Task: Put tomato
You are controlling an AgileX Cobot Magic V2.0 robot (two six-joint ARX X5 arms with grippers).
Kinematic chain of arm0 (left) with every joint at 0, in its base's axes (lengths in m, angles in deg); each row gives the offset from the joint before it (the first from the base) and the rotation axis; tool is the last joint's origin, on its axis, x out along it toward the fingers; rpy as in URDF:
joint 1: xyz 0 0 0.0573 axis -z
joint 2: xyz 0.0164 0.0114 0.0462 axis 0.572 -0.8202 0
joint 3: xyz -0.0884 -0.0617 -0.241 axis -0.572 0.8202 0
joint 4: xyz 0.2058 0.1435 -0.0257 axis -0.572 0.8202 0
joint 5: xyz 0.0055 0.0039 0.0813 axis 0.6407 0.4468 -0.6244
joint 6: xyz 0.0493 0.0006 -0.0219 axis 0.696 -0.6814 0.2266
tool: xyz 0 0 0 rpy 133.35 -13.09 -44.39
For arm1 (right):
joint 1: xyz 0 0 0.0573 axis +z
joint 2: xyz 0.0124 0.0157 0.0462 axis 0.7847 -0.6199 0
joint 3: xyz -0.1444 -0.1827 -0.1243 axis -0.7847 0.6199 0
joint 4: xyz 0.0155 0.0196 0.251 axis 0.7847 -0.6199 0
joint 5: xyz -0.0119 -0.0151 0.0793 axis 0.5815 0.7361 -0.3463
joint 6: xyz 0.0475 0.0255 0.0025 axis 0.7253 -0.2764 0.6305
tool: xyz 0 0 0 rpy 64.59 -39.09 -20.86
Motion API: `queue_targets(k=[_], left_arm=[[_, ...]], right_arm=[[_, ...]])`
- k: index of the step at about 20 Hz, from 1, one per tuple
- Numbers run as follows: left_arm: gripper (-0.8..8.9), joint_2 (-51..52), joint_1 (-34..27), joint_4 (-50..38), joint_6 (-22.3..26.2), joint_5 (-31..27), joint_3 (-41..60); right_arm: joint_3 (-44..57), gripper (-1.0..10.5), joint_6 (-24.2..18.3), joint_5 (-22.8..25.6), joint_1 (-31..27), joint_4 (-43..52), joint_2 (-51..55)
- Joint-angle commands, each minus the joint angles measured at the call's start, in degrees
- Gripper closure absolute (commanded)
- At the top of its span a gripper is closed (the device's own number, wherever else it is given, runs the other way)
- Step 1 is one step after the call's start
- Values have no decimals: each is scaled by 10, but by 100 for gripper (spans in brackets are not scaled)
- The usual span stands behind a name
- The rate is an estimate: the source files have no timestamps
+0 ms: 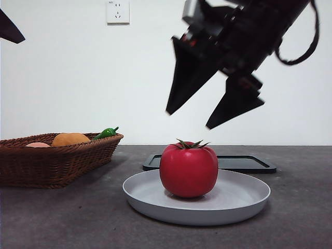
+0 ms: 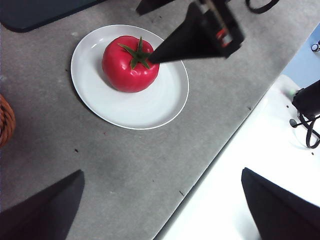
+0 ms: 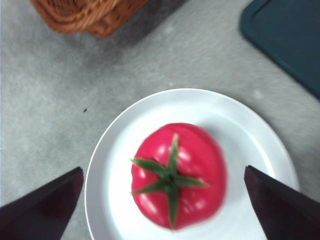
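The basket (image 1: 54, 158) runs off the front view's left edge, and its wall hides the lower parts of the orange fruit (image 1: 70, 138), the pale pink fruit (image 1: 37, 144) and the green pepper (image 1: 106, 133). The tomato (image 1: 189, 169) covers part of the dark tray (image 1: 249, 163) behind it. The right wrist view blurs the tomato's skin and calyx, and its frame cuts the white plate (image 3: 107, 165).

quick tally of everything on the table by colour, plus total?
Red: 1, tomato
White: 1, plate
Brown: 1, basket
Orange: 1, round fruit
Pink: 1, fruit
Green: 1, pepper
Dark: 1, tray
Total: 7
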Motion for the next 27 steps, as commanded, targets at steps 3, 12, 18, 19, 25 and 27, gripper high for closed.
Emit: queue_targets(k=[3,12,18,19,25,27], left_arm=[[318,-3,3,-6,3,3,-9],[318,-3,3,-6,1,3,-9],[318,-3,3,-6,1,2,-9],[318,-3,3,-6,1,3,-9],[318,-3,3,-6,1,3,-9],[318,-3,3,-6,1,2,-9]], right_arm=[[-11,427,6,42,21,25,-47],[-11,401,6,60,29,43,-98],[-11,415,6,61,32,40,-121],[-11,468,7,61,32,33,-121],[-11,774,7,56,32,29,-118],[-14,780,7,57,31,29,-104]])
